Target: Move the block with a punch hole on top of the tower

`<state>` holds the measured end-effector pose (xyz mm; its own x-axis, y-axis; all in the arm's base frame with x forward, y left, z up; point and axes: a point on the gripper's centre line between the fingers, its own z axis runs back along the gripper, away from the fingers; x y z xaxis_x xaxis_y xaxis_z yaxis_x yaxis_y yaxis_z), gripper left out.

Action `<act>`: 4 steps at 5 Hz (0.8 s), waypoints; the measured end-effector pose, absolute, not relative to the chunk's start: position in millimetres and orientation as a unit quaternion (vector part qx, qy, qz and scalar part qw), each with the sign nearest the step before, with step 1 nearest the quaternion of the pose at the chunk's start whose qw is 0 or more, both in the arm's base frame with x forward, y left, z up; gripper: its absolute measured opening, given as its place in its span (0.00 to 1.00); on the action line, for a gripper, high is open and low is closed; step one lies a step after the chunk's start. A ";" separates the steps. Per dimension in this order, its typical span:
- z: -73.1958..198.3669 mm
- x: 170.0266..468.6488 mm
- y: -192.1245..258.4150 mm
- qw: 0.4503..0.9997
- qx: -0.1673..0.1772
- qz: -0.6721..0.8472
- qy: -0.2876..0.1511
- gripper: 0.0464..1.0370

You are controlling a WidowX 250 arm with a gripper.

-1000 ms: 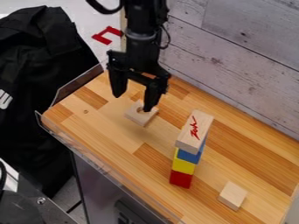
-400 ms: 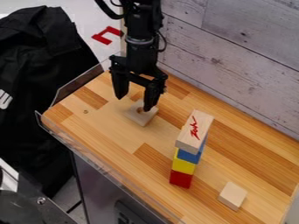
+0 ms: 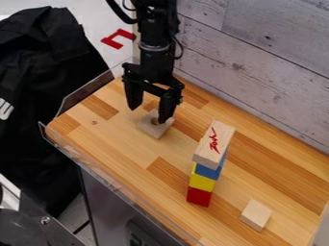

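Over the bench point(image 3: 116, 139), the pincer point(image 3: 147, 114) is hanging released, spread wide; the punched block point(image 3: 153, 129) is lying flat beneath, looking light and rigid, calling for a grip on opposite sides!

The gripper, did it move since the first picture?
Yes. Against the wall, the gripper has come down a little, toward the table.

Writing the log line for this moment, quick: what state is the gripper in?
Gripper: open, its fingers apart, nothing held between them; it hangs over the block with the hole.
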<state>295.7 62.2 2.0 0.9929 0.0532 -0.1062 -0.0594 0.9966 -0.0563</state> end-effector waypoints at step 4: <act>-23.3 291.4 58.3 0.997 -0.024 0.040 0.070 0.96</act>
